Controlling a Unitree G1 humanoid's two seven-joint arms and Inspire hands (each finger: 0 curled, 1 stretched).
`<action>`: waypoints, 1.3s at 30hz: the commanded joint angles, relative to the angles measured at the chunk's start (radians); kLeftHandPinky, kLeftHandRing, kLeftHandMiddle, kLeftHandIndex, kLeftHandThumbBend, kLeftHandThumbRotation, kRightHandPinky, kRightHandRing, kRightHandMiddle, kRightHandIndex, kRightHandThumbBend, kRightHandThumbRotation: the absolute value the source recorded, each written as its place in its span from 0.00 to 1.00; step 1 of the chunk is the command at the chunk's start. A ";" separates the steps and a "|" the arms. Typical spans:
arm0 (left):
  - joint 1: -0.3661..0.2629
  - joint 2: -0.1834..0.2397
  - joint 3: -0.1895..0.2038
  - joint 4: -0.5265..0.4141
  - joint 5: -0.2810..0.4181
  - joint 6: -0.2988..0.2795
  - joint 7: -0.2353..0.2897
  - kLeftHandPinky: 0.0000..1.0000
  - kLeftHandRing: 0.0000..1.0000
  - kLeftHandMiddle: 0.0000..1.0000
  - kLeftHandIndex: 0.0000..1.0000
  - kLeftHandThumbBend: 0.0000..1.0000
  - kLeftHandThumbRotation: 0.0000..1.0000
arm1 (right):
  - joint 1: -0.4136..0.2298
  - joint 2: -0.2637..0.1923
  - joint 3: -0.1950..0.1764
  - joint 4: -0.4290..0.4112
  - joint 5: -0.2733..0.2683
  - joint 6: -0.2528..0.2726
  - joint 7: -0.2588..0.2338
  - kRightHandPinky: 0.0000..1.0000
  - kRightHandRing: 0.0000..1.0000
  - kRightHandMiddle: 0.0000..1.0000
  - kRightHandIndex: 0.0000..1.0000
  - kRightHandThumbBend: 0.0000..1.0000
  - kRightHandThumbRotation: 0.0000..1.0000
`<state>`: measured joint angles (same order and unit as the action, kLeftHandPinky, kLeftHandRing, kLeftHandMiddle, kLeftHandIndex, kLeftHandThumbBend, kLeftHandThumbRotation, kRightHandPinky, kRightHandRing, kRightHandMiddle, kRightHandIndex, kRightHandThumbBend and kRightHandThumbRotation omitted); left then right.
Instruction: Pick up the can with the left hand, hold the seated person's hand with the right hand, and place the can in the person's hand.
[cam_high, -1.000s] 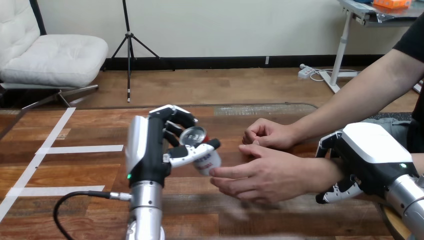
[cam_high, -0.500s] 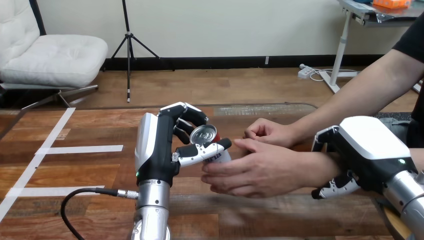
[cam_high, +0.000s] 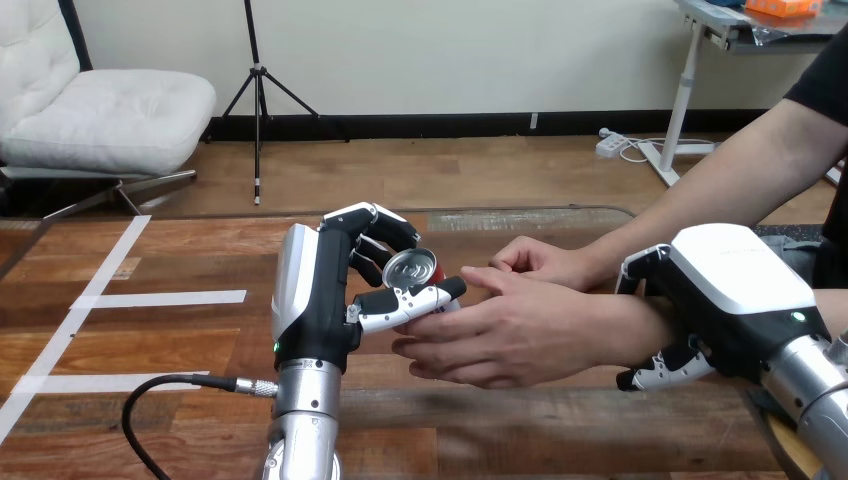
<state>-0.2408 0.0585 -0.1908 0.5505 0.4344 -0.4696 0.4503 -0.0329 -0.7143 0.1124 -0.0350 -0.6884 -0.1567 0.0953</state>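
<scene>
A silver-topped can stands tilted above the middle of the wooden table. My left hand is shut on it, thumb across its front and fingers curled behind. The person's nearer hand reaches in from the right, and its fingers cup the can's lower part, hiding most of the body. My right hand sits at that hand's wrist, with its fingers over the top and its thumb underneath. The person's other hand rests as a loose fist on the table just behind.
White tape strips mark the table's left part. A black cable loops beside my left forearm. The person's forearms cross the table's right side.
My left hand has carried the can right and slightly up. The person's nearer hand has slid left and cupped the can's lower part. My right hand has followed with the wrist.
</scene>
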 joint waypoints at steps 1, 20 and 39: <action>-0.045 -0.012 -0.010 -0.051 0.009 -0.037 0.006 0.33 0.38 0.42 0.42 0.71 0.00 | -0.024 0.026 0.038 -0.028 -0.001 -0.033 0.016 0.26 0.32 0.40 0.46 0.86 0.00; -0.026 -0.021 -0.018 -0.071 0.011 -0.044 -0.021 0.34 0.39 0.42 0.43 0.70 0.00 | -0.027 0.026 0.042 -0.047 0.001 -0.047 0.032 0.23 0.29 0.37 0.45 0.84 0.00; 0.004 -0.040 -0.058 -0.115 0.021 -0.065 -0.058 0.35 0.40 0.43 0.43 0.70 0.00 | -0.026 0.027 0.038 -0.053 0.006 -0.058 0.045 0.25 0.30 0.38 0.45 0.81 0.00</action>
<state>-0.2050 0.0381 -0.2189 0.5115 0.4471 -0.4835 0.4020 -0.0367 -0.7128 0.1126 -0.0694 -0.6987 -0.1720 0.1222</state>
